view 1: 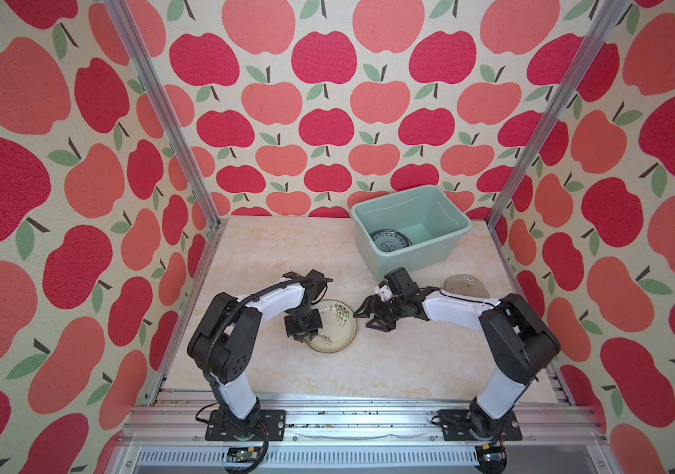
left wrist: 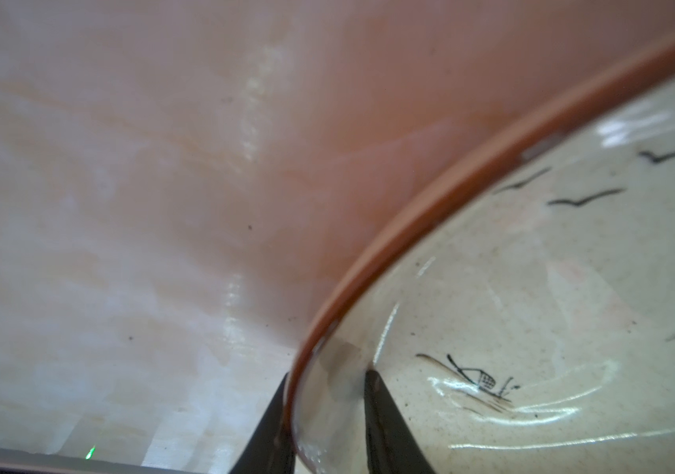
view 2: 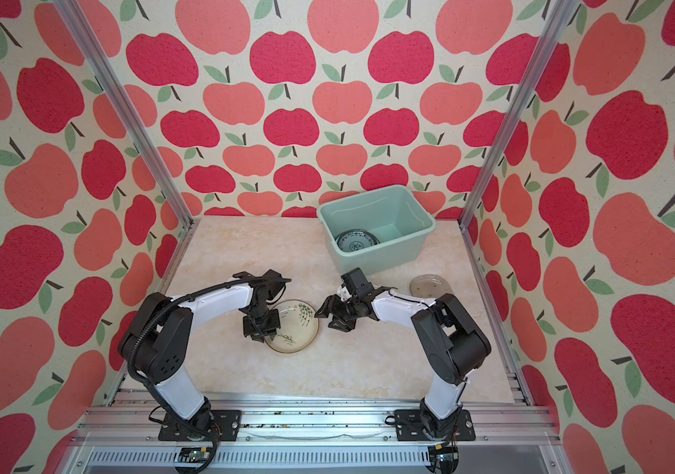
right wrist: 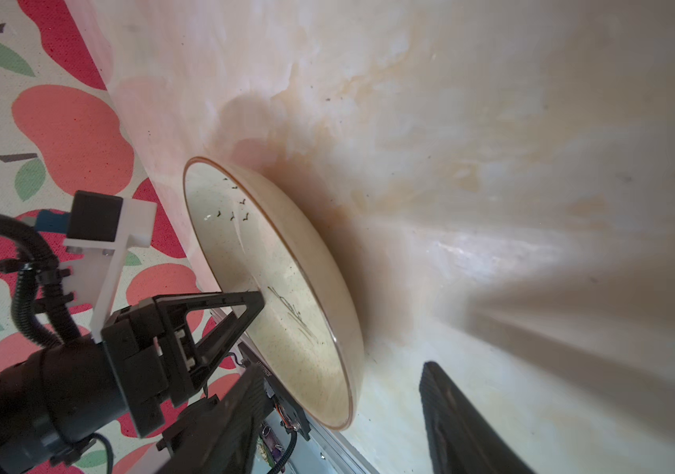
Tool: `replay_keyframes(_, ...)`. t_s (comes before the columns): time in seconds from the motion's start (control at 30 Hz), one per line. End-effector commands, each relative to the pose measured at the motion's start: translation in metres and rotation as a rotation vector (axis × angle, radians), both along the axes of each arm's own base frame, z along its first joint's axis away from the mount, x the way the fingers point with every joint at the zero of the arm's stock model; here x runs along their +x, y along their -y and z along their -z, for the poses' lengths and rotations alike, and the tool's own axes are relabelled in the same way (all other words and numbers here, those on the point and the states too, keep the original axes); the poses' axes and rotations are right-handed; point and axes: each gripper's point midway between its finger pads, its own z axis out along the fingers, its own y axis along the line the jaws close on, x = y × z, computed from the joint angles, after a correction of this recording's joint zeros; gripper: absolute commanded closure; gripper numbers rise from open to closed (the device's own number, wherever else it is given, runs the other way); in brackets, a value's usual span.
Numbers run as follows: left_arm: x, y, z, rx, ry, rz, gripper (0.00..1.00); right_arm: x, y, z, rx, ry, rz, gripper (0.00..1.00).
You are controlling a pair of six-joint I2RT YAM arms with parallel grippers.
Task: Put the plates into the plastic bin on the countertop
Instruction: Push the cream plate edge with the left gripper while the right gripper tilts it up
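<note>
Only blue plate [view 1: 389, 243] lies in bin [view 1: 409, 193]; left gripper [left wrist: 327, 381] clamps cream plate [left wrist: 533, 312] rim; right gripper [view 1: 373, 318] gapes nearby; glass plate [view 1: 465, 285] waits.

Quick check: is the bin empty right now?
No, a blue-patterned plate lies on the floor of the bin.
</note>
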Motion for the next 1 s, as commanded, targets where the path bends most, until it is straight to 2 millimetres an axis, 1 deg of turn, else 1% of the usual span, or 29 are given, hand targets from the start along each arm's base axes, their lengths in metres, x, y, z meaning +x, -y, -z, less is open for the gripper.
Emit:
replay_keyframes(0.0, -0.017, -0.009, 0.011, 0.016, -0.059, 0.034, 0.71, -0.006, -0.014, 0.002, 0.033, -0.04, -0.009, 0.37)
replay_keyframes(0.13, -0.017, -0.005, 0.011, -0.021, -0.049, 0.044, 0.73, -0.009, -0.023, 0.006, 0.045, -0.061, -0.029, 0.37)
replay_keyframes(0.27, -0.016, 0.001, 0.011, -0.062, -0.04, 0.052, 0.74, -0.01, -0.033, 0.007, 0.101, -0.076, -0.036, 0.38)
replay_keyframes(0.43, -0.013, 0.012, 0.009, -0.122, -0.029, 0.061, 0.75, -0.009, -0.043, 0.003, 0.175, -0.066, -0.043, 0.44)
replay_keyframes(0.57, -0.011, 0.02, 0.008, -0.158, -0.024, 0.067, 0.75, -0.008, -0.051, -0.009, 0.248, -0.034, -0.054, 0.49)
replay_keyframes(0.7, -0.009, 0.025, 0.007, -0.18, -0.019, 0.072, 0.75, -0.007, -0.059, -0.026, 0.325, 0.009, -0.075, 0.55)
replay_keyframes(0.97, -0.008, 0.032, 0.002, -0.215, 0.002, 0.075, 0.75, -0.01, -0.066, -0.05, 0.401, 0.069, -0.108, 0.56)
